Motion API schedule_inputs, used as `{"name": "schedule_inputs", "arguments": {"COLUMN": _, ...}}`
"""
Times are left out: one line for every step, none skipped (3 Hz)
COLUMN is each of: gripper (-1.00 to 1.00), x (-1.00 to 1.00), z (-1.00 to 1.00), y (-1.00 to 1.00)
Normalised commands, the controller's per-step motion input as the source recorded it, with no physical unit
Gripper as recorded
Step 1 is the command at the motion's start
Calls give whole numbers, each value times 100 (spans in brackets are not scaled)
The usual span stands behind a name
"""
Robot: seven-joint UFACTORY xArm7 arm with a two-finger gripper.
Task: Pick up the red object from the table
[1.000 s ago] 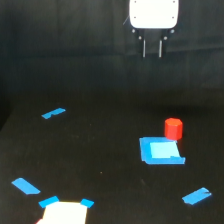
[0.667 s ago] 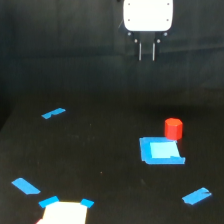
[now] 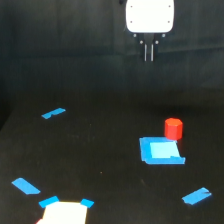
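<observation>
A: While the whole scene sits on it, what does the table [image 3: 100,165] look like?

B: It is a wide, flat, matte black surface that fills the exterior view from the near edge to the far dark background.

A: And the next biggest thing?

B: The gripper [image 3: 149,52], hanging at the far side, a little toward the exterior view's right. Its body is a white rounded block at the top of the frame, with two thin dark fingers [image 3: 146,51] pointing straight down. It is in the air, well apart from the tabletop.

A: How do the jaws stand?

B: Drawn together with only a sliver of a gap between them, and clasping nothing.

A: What comes after that?

B: A light blue square patch [image 3: 161,151] lying flat on the right half of the table, and a white sheet [image 3: 64,214] with blue corners at the near left edge, cut off by the frame.

A: Where is the red object [image 3: 173,129]?

B: It stands upright on the table at the far right corner of the light blue patch, touching or just overlapping its edge as seen from here. It lies nearer than the gripper and slightly to its right, well apart from the fingers.

A: The smallest things?

B: Blue tape pieces: one at far left [image 3: 53,113], one at near left [image 3: 26,186], one at near right [image 3: 196,195].
</observation>
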Motion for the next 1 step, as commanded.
{"name": "schedule_inputs", "arguments": {"gripper": 100, "x": -28, "z": 100, "y": 79}}
